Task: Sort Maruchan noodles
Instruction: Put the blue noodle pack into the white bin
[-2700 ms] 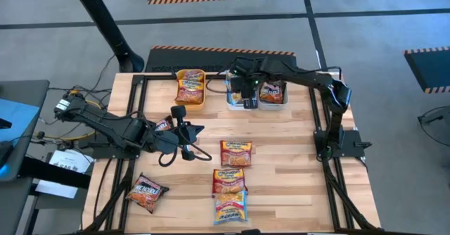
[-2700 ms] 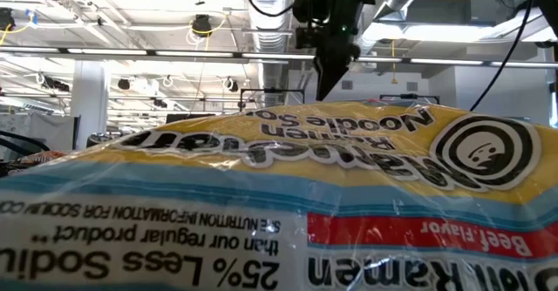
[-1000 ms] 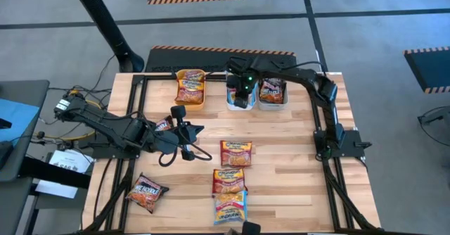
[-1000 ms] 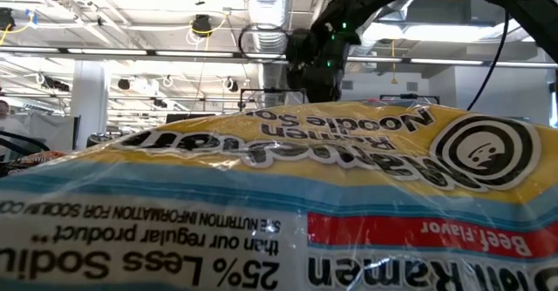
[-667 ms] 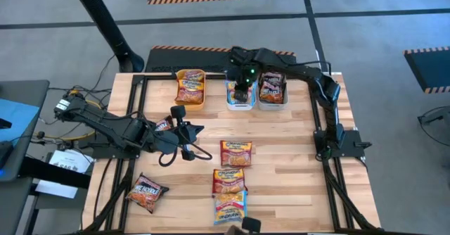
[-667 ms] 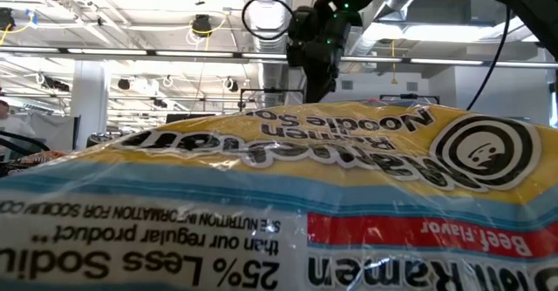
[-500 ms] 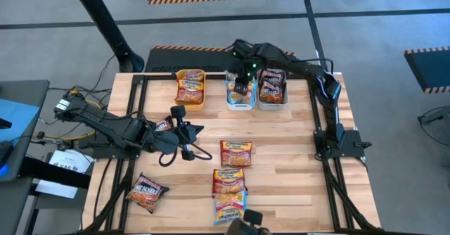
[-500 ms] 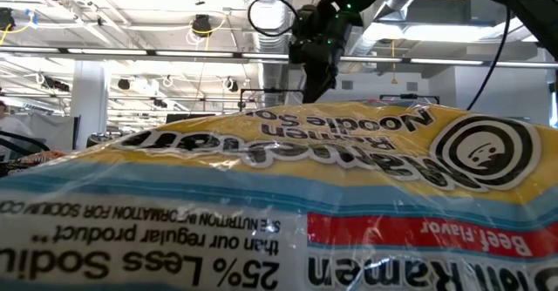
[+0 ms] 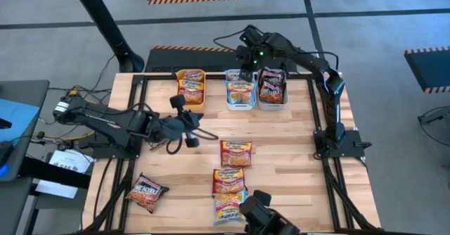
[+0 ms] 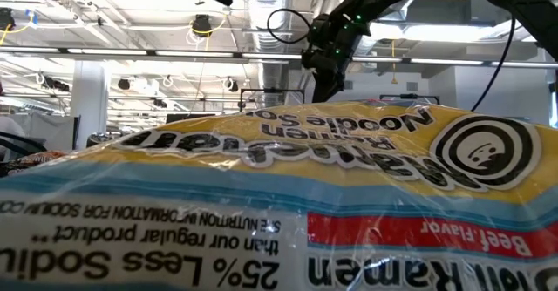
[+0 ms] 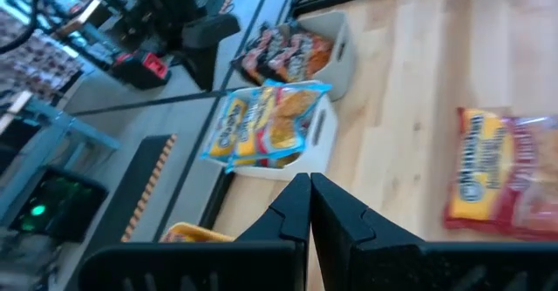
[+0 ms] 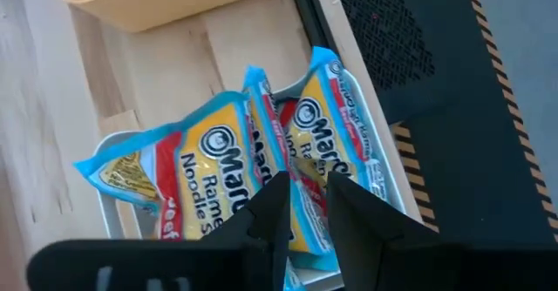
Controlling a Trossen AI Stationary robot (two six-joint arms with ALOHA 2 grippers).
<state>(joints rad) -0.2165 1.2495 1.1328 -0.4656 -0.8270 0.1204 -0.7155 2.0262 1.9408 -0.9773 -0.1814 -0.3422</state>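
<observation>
Right fingers (image 9: 244,72) hover slightly parted, empty, over the white bin (image 9: 240,103) — left fingers (image 9: 191,133) closed, empty, mid-bench.

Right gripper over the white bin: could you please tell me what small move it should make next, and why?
Probably lower and briefly pinch a packet in the bin to settle it. The right gripper hangs open and empty above the white bin, the blue packets lie inside, and five packets remain on the table.
</observation>
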